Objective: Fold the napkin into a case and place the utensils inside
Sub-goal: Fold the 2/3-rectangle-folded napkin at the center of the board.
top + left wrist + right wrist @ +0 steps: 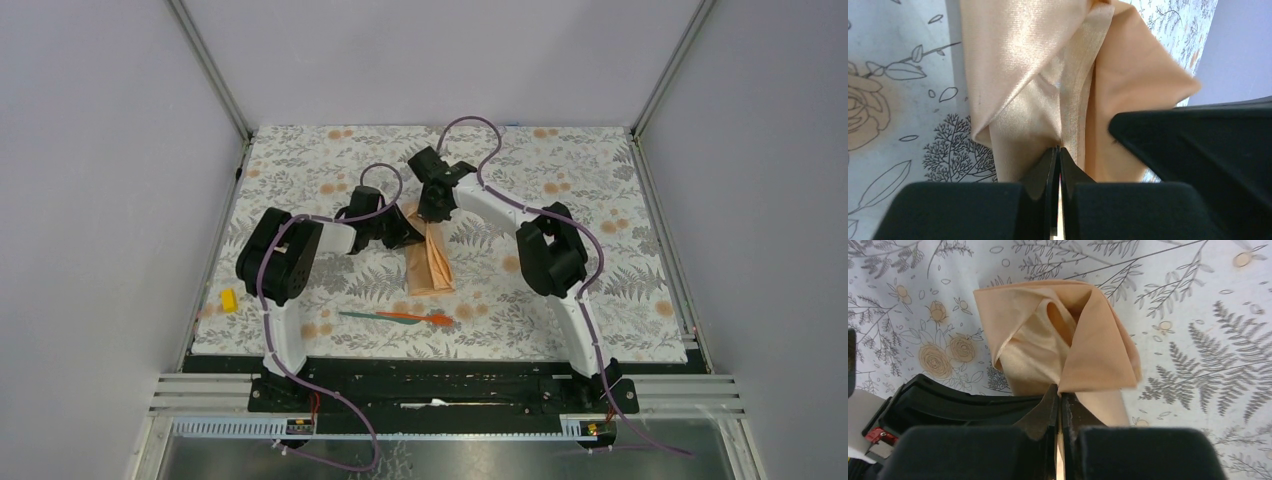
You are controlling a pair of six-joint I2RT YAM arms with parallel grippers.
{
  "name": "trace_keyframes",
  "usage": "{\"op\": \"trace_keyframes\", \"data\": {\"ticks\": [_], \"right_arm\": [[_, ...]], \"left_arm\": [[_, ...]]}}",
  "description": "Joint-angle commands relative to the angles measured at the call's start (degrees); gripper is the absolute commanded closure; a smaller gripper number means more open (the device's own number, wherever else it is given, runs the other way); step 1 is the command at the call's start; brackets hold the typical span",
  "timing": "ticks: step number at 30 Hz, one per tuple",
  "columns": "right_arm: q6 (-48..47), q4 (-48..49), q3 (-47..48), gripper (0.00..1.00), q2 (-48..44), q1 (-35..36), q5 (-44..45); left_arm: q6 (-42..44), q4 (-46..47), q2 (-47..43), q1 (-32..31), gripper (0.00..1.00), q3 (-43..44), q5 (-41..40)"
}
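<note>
1. Napkin [430, 262]: plain peach-orange cloth, folded into a long narrow bundle. It lies near the middle of the tablecloth, its length running from the far side toward the near side. The near end lies flat. The far end is raised and opens into loose overlapping flaps with a hollow between them, as the right wrist view shows.
2. Left gripper [1058, 150]: at the left side of the napkin's far end. Jaws are clenched together, with a fold of the napkin pinched at the tips.
3. Right gripper [1060, 390]: at the far end of the napkin, just beside the left gripper. Jaws are pressed tight on a corner of the outer flap, and a thin strip of cloth shows between the fingers.
4. Teal-green utensil [375, 315]: slender, lying flat near the front edge of the tablecloth, on the near side of the napkin and apart from it. Its type cannot be told.
5. Orange-red utensil [430, 319]: alongside the teal-green utensil and overlapping its right half.
6. Tablecloth [560, 160]: grey floral print with orange blooms, covering the work surface.
7. Yellow block [229, 299]: small, at the left edge of the tablecloth, well apart from the napkin.
</note>
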Motion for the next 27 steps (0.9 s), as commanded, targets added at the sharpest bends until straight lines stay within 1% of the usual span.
{"op": "trace_keyframes", "data": {"ticks": [1, 4, 8, 10, 16, 19, 23, 25, 27], "right_arm": [[2.6, 0.8, 2.5, 1.00, 2.1, 1.7, -2.8], [2.7, 2.6, 1.6, 1.00, 2.5, 1.9, -4.0], [2.8, 7.6, -2.8, 1.00, 1.4, 2.0, -5.5], [3.8, 9.5, -4.8, 1.00, 0.8, 1.9, -5.2], [7.0, 11.9, -6.2, 1.00, -0.5, 1.4, -5.0], [7.5, 11.9, -5.9, 1.00, -1.1, 1.2, -4.2], [7.6, 11.6, -6.2, 1.00, -1.3, 0.7, -4.1], [7.7, 11.6, -6.6, 1.00, -1.4, 0.6, -4.0], [8.0, 11.6, -6.5, 1.00, -1.2, 0.7, -4.3]], "left_arm": [[2.9, -2.4, 3.0, 0.2, 0.95, 1.0, -1.9], [3.8, -3.2, 3.0, 0.2, 0.96, 1.3, -2.1], [6.2, -6.5, 2.1, 0.2, 0.96, 2.2, -3.9], [7.6, -8.5, 0.7, 0.2, 0.95, 2.5, -4.7], [9.5, -12.6, -5.3, 0.3, 0.86, 2.4, -5.2], [8.7, -13.5, -8.7, 0.3, 0.80, 1.1, -4.1], [9.1, -16.1, -14.4, 0.9, 0.72, -1.2, -5.5], [8.9, -16.8, -16.3, 1.5, 0.70, -2.4, -7.6], [8.2, -15.9, -16.2, 2.6, 0.69, -3.9, -7.4]]}}
